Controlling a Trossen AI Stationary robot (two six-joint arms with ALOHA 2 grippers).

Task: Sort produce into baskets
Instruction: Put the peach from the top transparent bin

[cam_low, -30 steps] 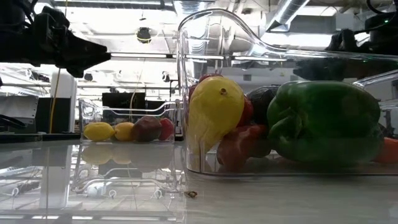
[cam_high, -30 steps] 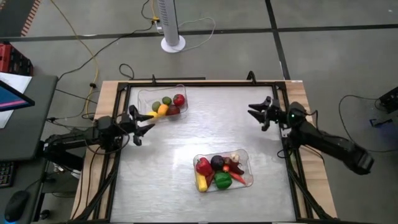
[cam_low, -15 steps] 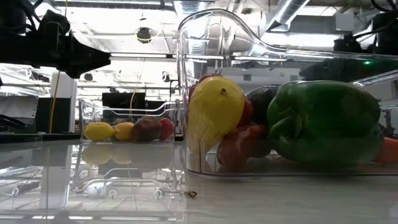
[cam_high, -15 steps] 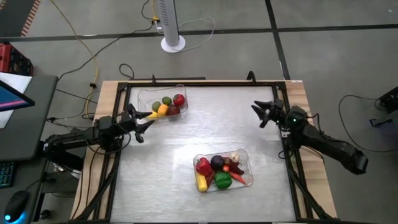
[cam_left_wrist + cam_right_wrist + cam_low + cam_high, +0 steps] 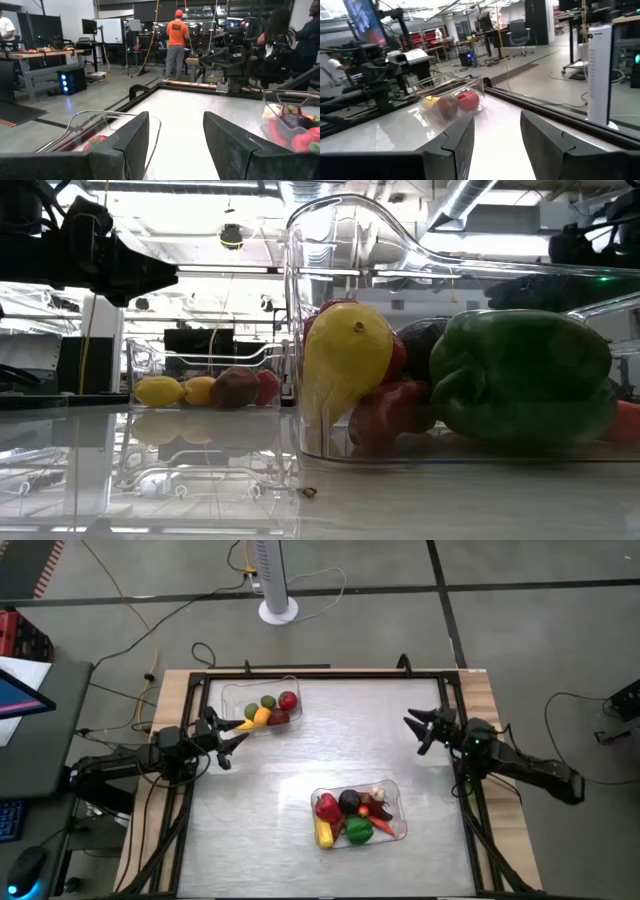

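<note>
Grey concrete floor surrounded the table (image 5: 270,840), whose brushed metal top sat inside a black frame and pale wooden edges. A white fan stand (image 5: 278,608) stood on the floor beyond the far edge, with yellow and black cables trailing near it.

All the produce lay in the 2 clear plastic baskets, shallow rectangular trays with rounded corners. The far basket (image 5: 230,694), near the left arm, held round pieces: two green ones, a red one (image 5: 288,700), a dark red one, plus a yellow one and an orange one. The near basket (image 5: 390,787), toward the middle front of the table, held a yellow pepper (image 5: 345,360), a glossy green bell pepper (image 5: 520,375), a dark purple piece, red pieces and something orange. No piece lay loose on the table, so the sorting looked finished or nearly so.

The left gripper (image 5: 228,733) hung just beside the far basket, jaws apart and holding nothing. The right gripper (image 5: 422,727) hung near the table's right edge, well away from both baskets, jaws likewise apart and empty.

The main risk sat on the left: that gripper was close to the light, slick tray, and a careless swing could clip its wall, slide it across the smooth metal, or tip the round toys out to roll away. The near basket's pieces sat below its rim, so a nudge there was less likely to spill them.
</note>
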